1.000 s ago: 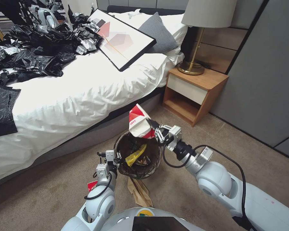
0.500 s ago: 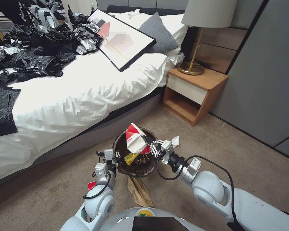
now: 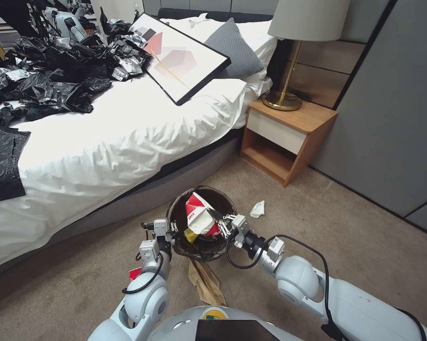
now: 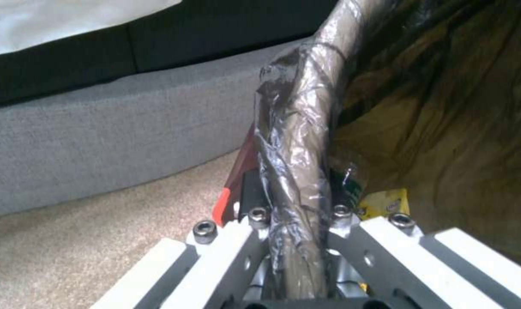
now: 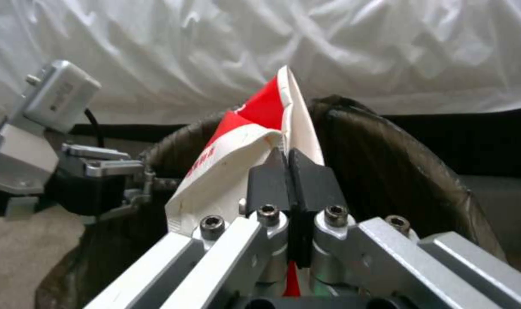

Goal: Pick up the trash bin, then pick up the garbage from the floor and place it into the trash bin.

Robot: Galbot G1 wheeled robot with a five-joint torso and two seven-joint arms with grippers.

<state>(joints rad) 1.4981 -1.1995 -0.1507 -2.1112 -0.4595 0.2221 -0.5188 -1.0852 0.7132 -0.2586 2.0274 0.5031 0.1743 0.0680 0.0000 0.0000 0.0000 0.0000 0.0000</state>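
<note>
The trash bin (image 3: 222,196), lined with a dark brown bag, is held just off the carpet beside the bed. My left gripper (image 3: 168,230) is shut on its left rim; the left wrist view shows the liner-wrapped rim (image 4: 297,141) pinched between the jaws of that gripper (image 4: 297,214). My right gripper (image 3: 217,221) is shut on a red-and-white packet (image 3: 198,214) that sits low in the bin's mouth. In the right wrist view the black pads of that gripper (image 5: 289,169) clamp the packet (image 5: 237,141) over the bin (image 5: 386,146). A yellow wrapper (image 3: 190,235) lies inside.
A white paper scrap (image 3: 257,209) lies on the carpet right of the bin, a brown paper bag (image 3: 206,282) in front of it, a red wrapper (image 3: 135,273) by my left arm. The bed (image 3: 128,137) is close on the left, the nightstand (image 3: 284,137) behind.
My right gripper has come down and toward the bin, carrying the red-and-white packet from above the rim into the bin's mouth. The left gripper and bin have stayed put.
</note>
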